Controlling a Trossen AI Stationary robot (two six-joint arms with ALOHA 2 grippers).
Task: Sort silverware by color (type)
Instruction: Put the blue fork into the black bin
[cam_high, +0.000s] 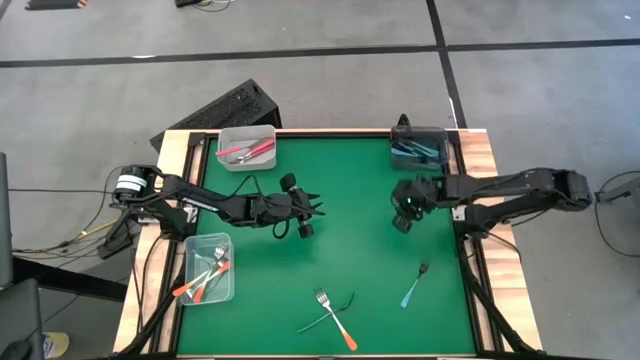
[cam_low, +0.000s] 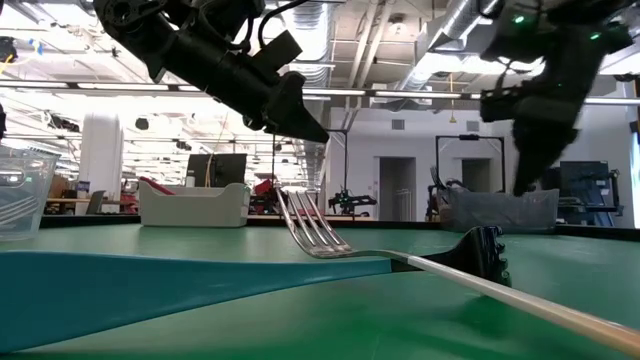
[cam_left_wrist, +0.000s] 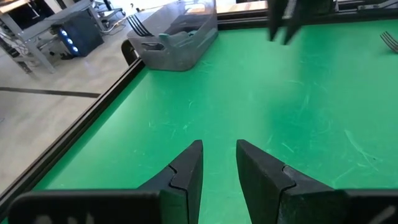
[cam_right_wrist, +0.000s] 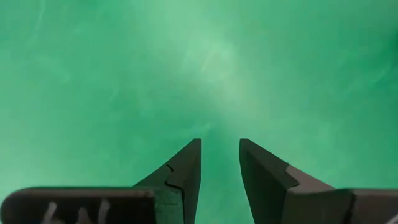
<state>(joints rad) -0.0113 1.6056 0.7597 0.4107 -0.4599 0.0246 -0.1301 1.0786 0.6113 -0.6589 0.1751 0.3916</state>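
Three utensils lie flat on the green mat near its front edge: an orange-handled fork (cam_high: 335, 318), a thin teal-handled one (cam_high: 328, 314) crossing it, and a blue-handled fork (cam_high: 413, 285). The orange fork's tines loom close in the low view (cam_low: 312, 235). My left gripper (cam_high: 318, 203) hovers over the mat's middle, pointing toward the table's right edge, open and empty; it also shows in its wrist view (cam_left_wrist: 219, 155). My right gripper (cam_high: 403, 222) hangs right of centre, pointing down at bare mat (cam_right_wrist: 219, 152), open and empty.
A light grey bin (cam_high: 246, 148) with red/pink utensils stands at the far left. A dark grey bin (cam_high: 420, 147) with blue ones stands at the far right and shows in the left wrist view (cam_left_wrist: 180, 34). A clear bin (cam_high: 209, 268) with orange ones stands near left.
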